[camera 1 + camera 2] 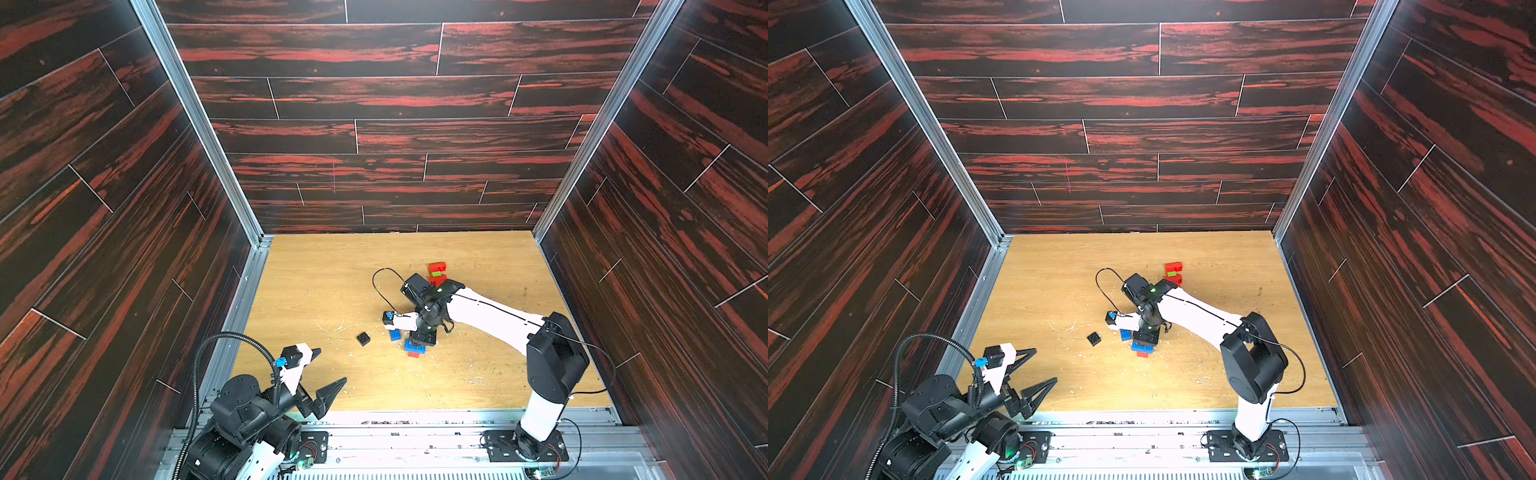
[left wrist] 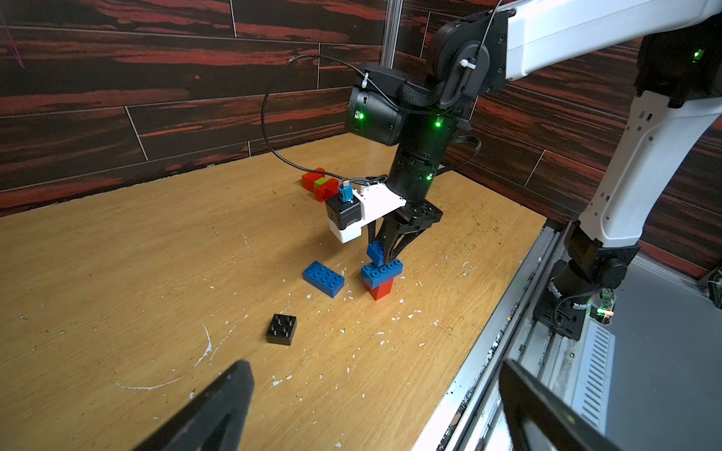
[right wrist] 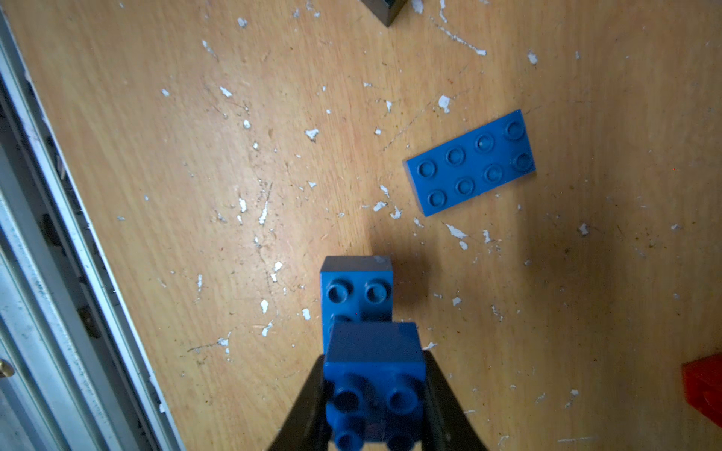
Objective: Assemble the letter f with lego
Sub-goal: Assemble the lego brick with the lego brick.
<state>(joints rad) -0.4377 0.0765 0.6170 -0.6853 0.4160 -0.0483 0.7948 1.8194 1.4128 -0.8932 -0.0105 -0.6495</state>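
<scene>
My right gripper (image 3: 375, 390) is shut on a small blue square brick (image 3: 374, 351), studs toward the wrist camera. It hangs right over one end of a blue oblong brick (image 2: 381, 271) that sits on a red brick (image 2: 379, 289); I cannot tell whether the two blue bricks touch. A loose blue oblong brick (image 2: 323, 278) lies beside this stack, and a black square brick (image 1: 363, 338) lies nearer my left arm. Red bricks with a lime green one (image 1: 437, 274) stand farther back. My left gripper (image 1: 332, 365) is open and holds nothing, near the front left corner.
A metal rail (image 1: 415, 415) runs along the front edge of the wooden board (image 1: 316, 291). Dark panelled walls close in the other three sides. A black cable loop (image 1: 384, 286) sticks out from my right wrist. White flecks litter the board around the bricks.
</scene>
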